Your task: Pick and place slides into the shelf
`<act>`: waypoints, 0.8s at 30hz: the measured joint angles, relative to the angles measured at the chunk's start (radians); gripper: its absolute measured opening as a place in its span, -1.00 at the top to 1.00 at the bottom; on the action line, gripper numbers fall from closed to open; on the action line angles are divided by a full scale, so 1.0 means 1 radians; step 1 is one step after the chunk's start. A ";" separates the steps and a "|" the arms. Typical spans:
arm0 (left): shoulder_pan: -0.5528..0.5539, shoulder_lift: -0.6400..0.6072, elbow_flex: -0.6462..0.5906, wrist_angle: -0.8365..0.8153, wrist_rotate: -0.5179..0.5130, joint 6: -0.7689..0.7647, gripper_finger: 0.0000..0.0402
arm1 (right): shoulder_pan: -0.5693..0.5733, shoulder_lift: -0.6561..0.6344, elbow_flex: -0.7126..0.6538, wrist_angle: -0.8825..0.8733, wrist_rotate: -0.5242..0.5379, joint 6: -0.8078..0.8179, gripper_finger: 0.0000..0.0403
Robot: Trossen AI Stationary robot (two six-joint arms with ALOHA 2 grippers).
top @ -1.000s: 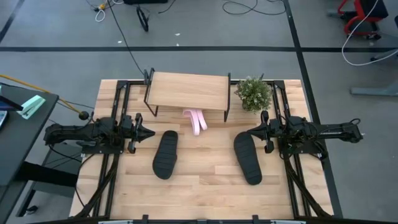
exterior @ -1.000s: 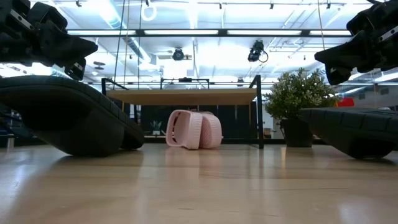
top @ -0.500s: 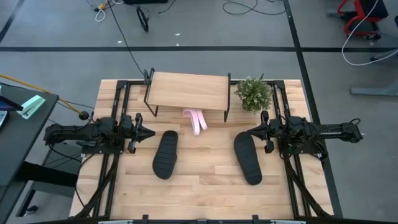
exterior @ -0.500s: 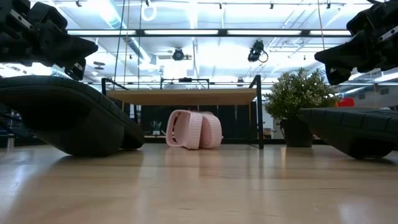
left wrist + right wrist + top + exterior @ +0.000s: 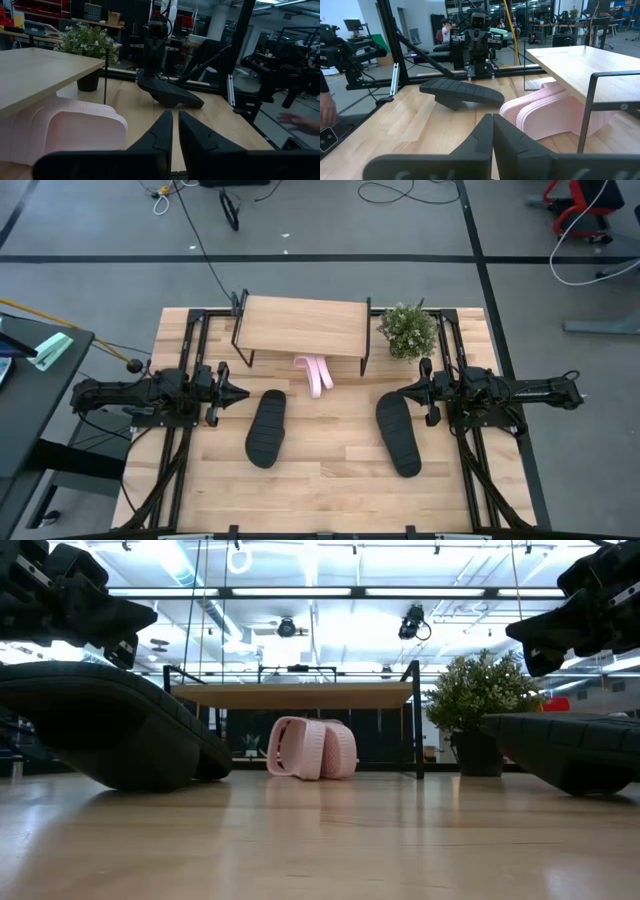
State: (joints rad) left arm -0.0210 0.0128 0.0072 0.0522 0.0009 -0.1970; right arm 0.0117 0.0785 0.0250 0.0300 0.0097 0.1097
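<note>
While both arms are waiting at the table's side edges, nothing is being carried — the left gripper (image 5: 238, 394) is hovering clenched and empty just left of one black slide, and the right gripper (image 5: 404, 392) is hovering the same way, fingers pressed together on nothing, just right of the other. Counting the footwear, two black slides are lying on the open tabletop: the left black slide (image 5: 266, 428) near the centre and the right black slide (image 5: 398, 434) further right, both nearer than the shelf and well apart from each other. Two pink slides (image 5: 314, 373) are sitting pressed together, tipped on their sides, half tucked under the shelf (image 5: 302, 324) at the far middle of the table and poking out toward the near side; that placement is suggesting they are already stowed. One small potted plant (image 5: 407, 329) is standing just right of the shelf. Each gripper is sitting beside its own black slide, probably so that each arm is taking the nearer one, and both black slides are still needing to be shelved.
</note>
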 joint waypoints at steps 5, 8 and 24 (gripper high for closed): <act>0.000 0.000 0.000 0.000 0.000 0.000 0.80 | 0.000 0.000 0.000 0.000 0.000 0.000 0.93; 0.000 0.000 0.000 0.000 0.000 0.000 0.82 | 0.000 0.000 0.000 0.000 0.000 0.000 0.93; 0.000 0.000 0.000 0.000 0.000 0.000 0.80 | 0.000 0.000 0.000 0.000 0.000 0.000 0.93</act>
State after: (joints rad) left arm -0.0208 0.0128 0.0071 0.0525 0.0009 -0.1967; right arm 0.0116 0.0784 0.0254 0.0300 0.0101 0.1100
